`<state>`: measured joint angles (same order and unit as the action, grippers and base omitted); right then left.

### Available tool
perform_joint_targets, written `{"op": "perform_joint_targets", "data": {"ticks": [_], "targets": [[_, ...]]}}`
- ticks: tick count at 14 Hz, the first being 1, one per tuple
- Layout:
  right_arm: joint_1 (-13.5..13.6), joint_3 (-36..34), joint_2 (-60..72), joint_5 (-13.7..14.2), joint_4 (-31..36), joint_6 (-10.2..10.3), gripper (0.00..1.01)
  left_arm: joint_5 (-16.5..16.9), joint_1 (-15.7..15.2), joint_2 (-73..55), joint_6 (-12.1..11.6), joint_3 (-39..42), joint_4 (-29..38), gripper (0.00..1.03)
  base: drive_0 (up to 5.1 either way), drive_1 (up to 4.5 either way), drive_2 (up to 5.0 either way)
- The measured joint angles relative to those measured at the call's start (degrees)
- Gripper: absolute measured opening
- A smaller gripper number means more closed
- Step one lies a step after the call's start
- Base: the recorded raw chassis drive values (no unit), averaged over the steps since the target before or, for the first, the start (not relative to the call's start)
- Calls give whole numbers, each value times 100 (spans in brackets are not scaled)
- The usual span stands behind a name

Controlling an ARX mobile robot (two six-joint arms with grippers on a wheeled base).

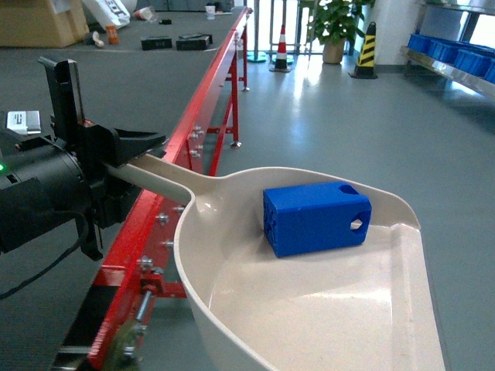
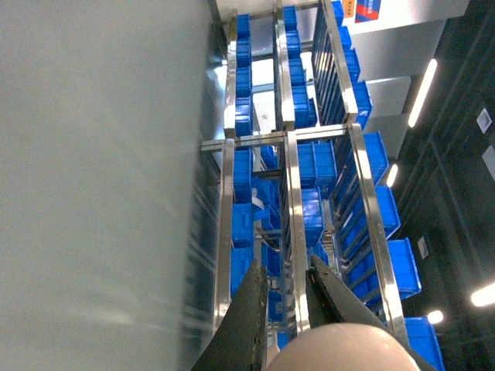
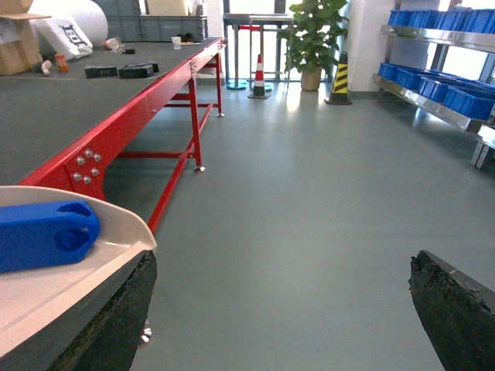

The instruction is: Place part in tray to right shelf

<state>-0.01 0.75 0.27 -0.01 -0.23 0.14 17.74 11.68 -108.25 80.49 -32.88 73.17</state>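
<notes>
The blue part (image 1: 315, 217) lies on its side in the beige tray (image 1: 309, 309), close to the tray's back wall. My left gripper (image 1: 128, 154) is shut on the tray's long handle (image 1: 158, 176) and holds the tray out over the floor. In the left wrist view the left gripper (image 2: 286, 269) has its fingers close together, with the round handle end (image 2: 336, 349) showing just below them. My right gripper (image 3: 282, 259) is open and holds nothing; the tray (image 3: 54, 290) with the part (image 3: 46, 234) is beyond its left finger (image 3: 116, 317). I cannot tell which rack is the right shelf.
A long red-framed conveyor table (image 1: 209, 93) runs along the left. Steel shelving with blue crates (image 3: 433, 85) lines the far right wall. A potted plant (image 1: 334, 27) and striped cones (image 1: 366, 50) stand at the back. Steel racks with blue crates (image 2: 309, 178) show in the middle and right of the left wrist view.
</notes>
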Motion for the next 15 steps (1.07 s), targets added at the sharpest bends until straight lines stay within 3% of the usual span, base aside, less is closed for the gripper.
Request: {"op": "perform_joint_targets", "data": {"ticks": [15], "targets": [[0, 0, 0, 0, -4, 0, 98, 4, 0, 0, 2, 0, 20, 13, 501, -244, -244]]}}
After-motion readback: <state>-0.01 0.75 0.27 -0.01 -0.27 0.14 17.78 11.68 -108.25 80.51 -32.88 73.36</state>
